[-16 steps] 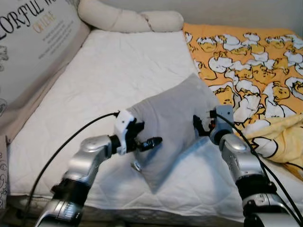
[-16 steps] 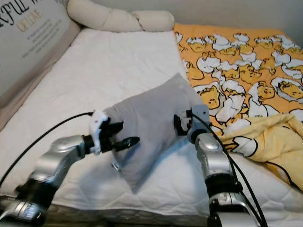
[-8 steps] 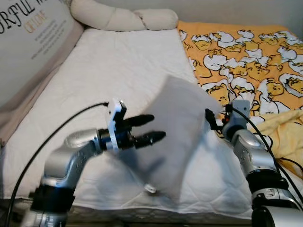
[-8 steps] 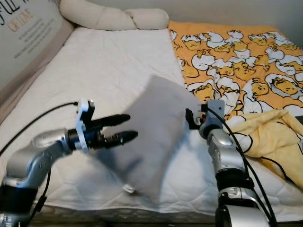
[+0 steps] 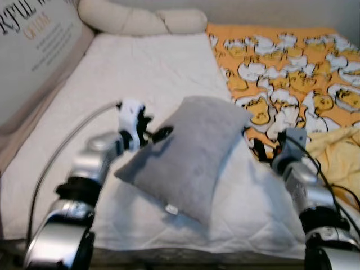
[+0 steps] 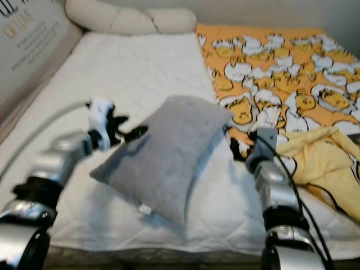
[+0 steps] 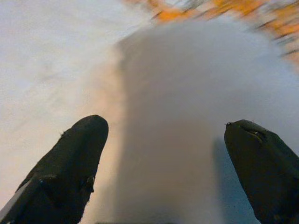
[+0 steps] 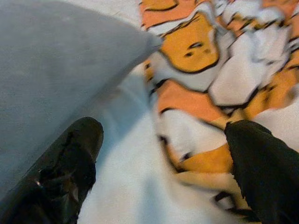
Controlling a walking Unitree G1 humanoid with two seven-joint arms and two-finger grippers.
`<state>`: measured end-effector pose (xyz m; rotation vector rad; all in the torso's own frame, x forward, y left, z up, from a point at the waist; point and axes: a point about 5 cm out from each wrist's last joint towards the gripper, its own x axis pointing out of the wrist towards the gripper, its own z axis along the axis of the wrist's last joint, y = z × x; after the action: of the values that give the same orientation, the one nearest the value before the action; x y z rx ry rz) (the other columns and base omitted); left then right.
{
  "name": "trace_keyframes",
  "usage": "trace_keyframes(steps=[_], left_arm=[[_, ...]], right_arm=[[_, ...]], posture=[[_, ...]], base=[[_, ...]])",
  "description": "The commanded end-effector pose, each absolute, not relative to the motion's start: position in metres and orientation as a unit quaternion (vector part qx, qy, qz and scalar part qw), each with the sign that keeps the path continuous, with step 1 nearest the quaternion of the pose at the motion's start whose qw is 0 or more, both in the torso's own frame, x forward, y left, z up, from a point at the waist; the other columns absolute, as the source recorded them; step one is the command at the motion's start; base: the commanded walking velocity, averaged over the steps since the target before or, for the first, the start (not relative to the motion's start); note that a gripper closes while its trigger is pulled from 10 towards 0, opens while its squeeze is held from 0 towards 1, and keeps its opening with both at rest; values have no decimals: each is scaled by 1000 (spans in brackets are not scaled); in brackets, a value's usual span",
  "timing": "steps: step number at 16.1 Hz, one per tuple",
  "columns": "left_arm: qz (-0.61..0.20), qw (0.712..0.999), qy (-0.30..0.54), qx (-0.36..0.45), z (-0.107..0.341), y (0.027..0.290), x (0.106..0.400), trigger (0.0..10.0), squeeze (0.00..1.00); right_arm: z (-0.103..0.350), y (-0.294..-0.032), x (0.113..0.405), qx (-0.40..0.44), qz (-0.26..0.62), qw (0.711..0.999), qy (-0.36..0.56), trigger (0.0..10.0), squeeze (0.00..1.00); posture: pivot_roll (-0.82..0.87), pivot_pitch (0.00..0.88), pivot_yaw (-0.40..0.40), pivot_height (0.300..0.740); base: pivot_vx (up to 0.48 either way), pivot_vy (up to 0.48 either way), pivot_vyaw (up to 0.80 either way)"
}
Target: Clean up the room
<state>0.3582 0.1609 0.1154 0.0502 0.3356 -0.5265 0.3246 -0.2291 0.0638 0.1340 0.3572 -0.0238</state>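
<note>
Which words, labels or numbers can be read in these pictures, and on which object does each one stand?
"...RFUL" in dark letters, cut off by the frame: on the large printed cushion at the bed's left side.
"ONLINE" in gold, blurred and uncertain: same cushion.
Small lines of text beneath: too blurred to read.
White tag on the grey pillow: too small to read.

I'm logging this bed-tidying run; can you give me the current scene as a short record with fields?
surface: white mattress
pillow: grey, lying on the mattress, free of both hands
blanket: orange duck print, beside the pillow
left hand: open, at the pillow's edge
right hand: open, over the blanket's edge
bolster: cream, at the far end
</note>
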Motion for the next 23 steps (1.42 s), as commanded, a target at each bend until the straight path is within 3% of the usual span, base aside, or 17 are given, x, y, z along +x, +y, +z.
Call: trace_keyframes(steps=[1, 2, 5, 7, 9, 11, 12, 14, 17, 19, 21, 22, 23], left_arm=[[-184, 965, 167, 82, 109, 170, 366, 10000, 420], [-136, 966, 173, 136, 100, 178, 366, 10000, 420], [-56, 964, 184, 183, 86, 191, 364, 10000, 424], [-61, 963, 200, 170, 76, 187, 360, 10000, 427], [-168, 961, 205, 80, 70, 162, 356, 10000, 424], [-276, 933, 227, 32, 62, 147, 346, 10000, 384], [-320, 917, 237, 12, 59, 145, 340, 10000, 318], [-362, 899, 245, -11, 57, 146, 333, 10000, 318], [-489, 842, 213, -78, 80, 155, 315, 10000, 318], [-516, 828, 204, -84, 89, 158, 306, 10000, 318], [-486, 848, 209, -29, 81, 167, 305, 10000, 329], [-476, 852, 216, -24, 79, 170, 305, 10000, 349], [-445, 867, 224, -24, 74, 178, 305, 10000, 416]], right_arm=[[60, -226, 324, 84, -8, 979, 187, 10000, 0], [56, -222, 323, 85, -1, 977, 196, 10000, 0], [48, -205, 324, 84, 24, 972, 217, 10000, 0], [48, -185, 329, 102, 48, 970, 216, 10000, 0], [54, -170, 335, 125, 73, 967, 208, 10000, 0], [58, -165, 339, 148, 85, 964, 202, 10000, 0], [60, -164, 340, 155, 90, 963, 201, 10000, 0], [62, -161, 342, 168, 101, 960, 201, 10000, 0], [67, -156, 342, 183, 148, 950, 204, 10000, 0], [67, -160, 340, 176, 153, 950, 207, 10000, 0], [62, -169, 338, 168, 143, 950, 222, 10000, 0], [61, -171, 337, 165, 143, 949, 226, 10000, 1000], [59, -175, 336, 158, 137, 951, 230, 10000, 1000]], posture=[[-5, 0, 6, 740], [-7, 0, 8, 740], [-11, 0, 7, 740], [-9, 0, 6, 740], [3, 0, -2, 740], [7, 0, -4, 740], [7, 0, -4, 740], [8, 0, -7, 740], [13, 0, -22, 740], [17, 0, -29, 740], [18, 0, -31, 740], [18, 0, -31, 740], [14, 0, -26, 740]], base=[[0, 0, 0], [0, 0, 0], [0, 0, 0], [0, 0, 0], [0, 0, 0], [0, 0, 0], [0, 0, 0], [0, 0, 0], [0, 0, 0], [0, 0, 0], [0, 0, 0], [0, 0, 0], [0, 0, 0]])
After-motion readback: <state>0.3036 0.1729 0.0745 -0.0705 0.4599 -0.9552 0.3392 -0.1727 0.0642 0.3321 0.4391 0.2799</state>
